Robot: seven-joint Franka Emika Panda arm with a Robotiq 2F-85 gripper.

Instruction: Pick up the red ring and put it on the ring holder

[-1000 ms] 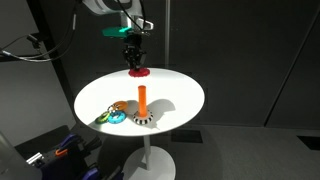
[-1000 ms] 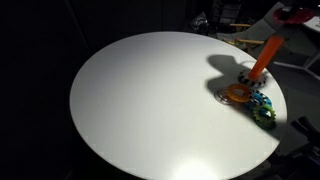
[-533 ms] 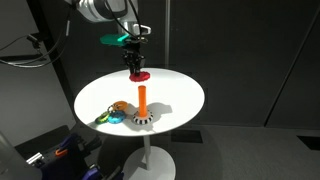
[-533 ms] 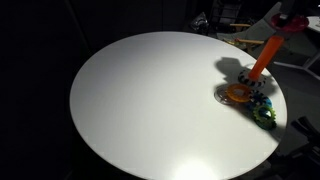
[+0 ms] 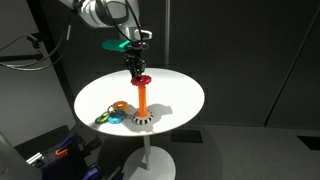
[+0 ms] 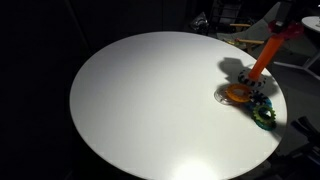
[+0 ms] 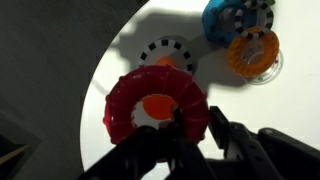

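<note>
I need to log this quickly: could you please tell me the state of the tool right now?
The tool: closed, holding the red ring just above the ring holder.

Logged red doughnut-shaped plastic ring (image 7: 125, 108), slightly pinkish; upright orange peg holder (image 5: 142, 98) with black-and-white checkered round base; white round tabletop (image 5: 180, 95); yellow-orange ring (image 7: 237, 55); blue ring (image 7: 215, 20); green ring (image 6: 265, 117); dark backdrop.
</note>
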